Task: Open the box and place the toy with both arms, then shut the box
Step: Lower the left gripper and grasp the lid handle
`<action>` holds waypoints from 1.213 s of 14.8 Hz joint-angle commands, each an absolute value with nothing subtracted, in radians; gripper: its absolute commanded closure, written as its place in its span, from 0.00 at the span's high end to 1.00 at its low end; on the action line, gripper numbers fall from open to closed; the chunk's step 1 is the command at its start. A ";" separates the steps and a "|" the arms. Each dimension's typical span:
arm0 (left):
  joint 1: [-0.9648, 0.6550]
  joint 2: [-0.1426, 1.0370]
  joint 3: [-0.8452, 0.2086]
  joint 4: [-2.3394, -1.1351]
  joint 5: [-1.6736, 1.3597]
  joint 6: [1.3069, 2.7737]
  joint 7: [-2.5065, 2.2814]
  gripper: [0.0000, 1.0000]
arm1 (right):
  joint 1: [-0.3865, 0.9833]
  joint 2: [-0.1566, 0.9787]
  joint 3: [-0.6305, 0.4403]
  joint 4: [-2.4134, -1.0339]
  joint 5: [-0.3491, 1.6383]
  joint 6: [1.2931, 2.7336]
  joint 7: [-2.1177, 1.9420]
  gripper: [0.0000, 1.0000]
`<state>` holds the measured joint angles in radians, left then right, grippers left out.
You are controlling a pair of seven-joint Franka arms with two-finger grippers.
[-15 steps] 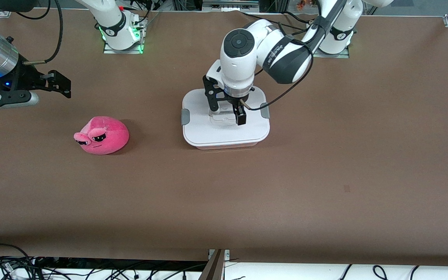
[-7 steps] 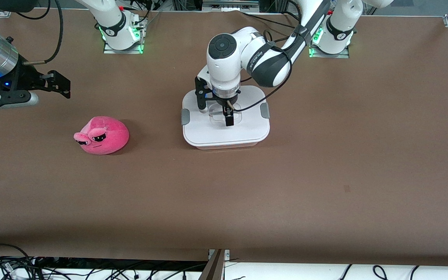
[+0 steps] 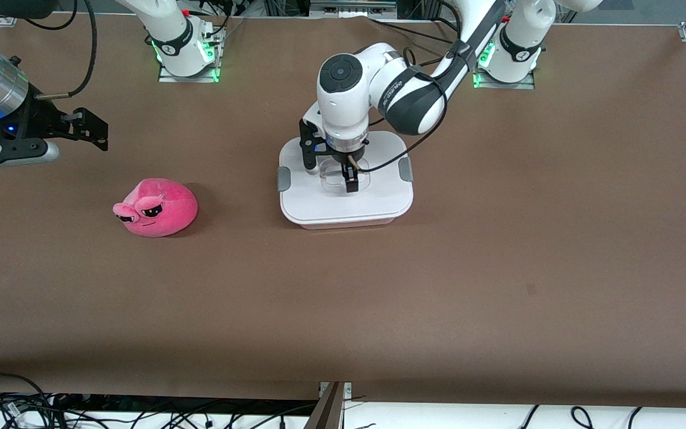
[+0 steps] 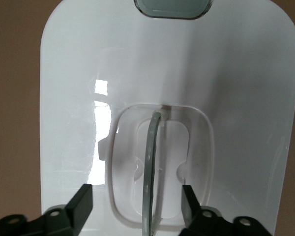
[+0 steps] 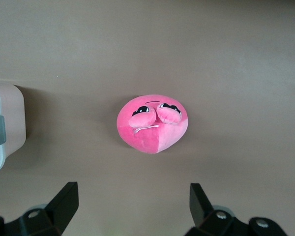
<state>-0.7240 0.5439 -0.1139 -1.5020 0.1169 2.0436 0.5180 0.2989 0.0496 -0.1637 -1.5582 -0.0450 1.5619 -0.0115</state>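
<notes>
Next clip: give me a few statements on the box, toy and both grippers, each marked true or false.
1. The lid is on the box. True.
2. The left gripper is open over the lid's handle. True.
3. The toy lies inside the box. False: it lies on the table, toward the right arm's end.
4. The right gripper is shut on the toy. False: it is open, in the air, touching nothing.
5. Both grey clips are missing. False: one shows at each end of the lid.
</notes>
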 commanded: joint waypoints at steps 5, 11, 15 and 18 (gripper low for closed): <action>-0.733 0.537 -0.107 -1.500 0.140 2.046 0.529 0.00 | 0.308 0.058 -0.164 -1.534 -0.071 1.555 -0.018 1.00; -0.744 0.534 -0.106 -1.493 0.140 2.039 0.519 0.00 | 0.310 0.058 -0.164 -1.534 -0.071 1.555 -0.018 1.00; -0.755 0.509 -0.107 -1.468 0.135 1.961 0.517 0.00 | 0.310 0.063 -0.164 -1.534 -0.072 1.568 -0.018 1.00; -0.755 0.480 -0.109 -1.459 0.130 1.907 0.517 0.00 | 0.308 0.063 -0.166 -1.534 -0.072 1.568 -0.017 1.00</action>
<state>-0.7461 0.5186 -0.1173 -1.4711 0.1169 1.9576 0.5177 0.3048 0.0535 -0.1637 -1.5582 -0.0576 1.5711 -0.0115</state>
